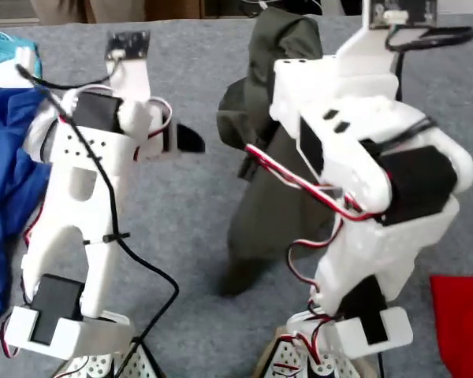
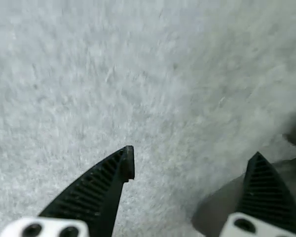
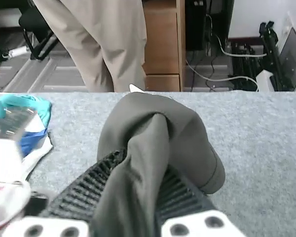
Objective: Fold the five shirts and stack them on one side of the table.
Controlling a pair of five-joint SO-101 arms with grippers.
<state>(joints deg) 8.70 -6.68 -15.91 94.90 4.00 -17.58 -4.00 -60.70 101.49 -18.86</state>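
Item one: olive shirt (image 1: 260,197), a single dark garment, hung in a bunched column from the upper middle of the high view down to a crumpled hem resting on the desk (image 1: 189,228) near the frame's centre. Its top was gathered into a rounded knot of cloth (image 3: 158,128), and the right pincer (image 3: 140,170) was clamped on it, ribbed black fingers (image 3: 84,190) pressed to either side of the fold. The right arm (image 1: 355,142) stood white and bulky across the right half of the high view, in front of part of the shirt. Item two: left pincer (image 2: 194,153), fingers spread wide apart over bare grey desk covering, holding nothing, with an edge of the olive cloth (image 2: 217,202) lying just beside one fingertip. In the high view the same pincer (image 1: 181,140) sat left of the hanging shirt, near it but apart, at the end of the left arm (image 1: 87,205). Item three: blue shirt (image 1: 4,181), heaped loose at the left edge of the desk. Item four: teal-and-white shirt (image 1: 8,51), crumpled in the upper left corner, just above the blue one. Item five: red shirt (image 1: 461,315), lying at the lower right edge, well apart from the others.
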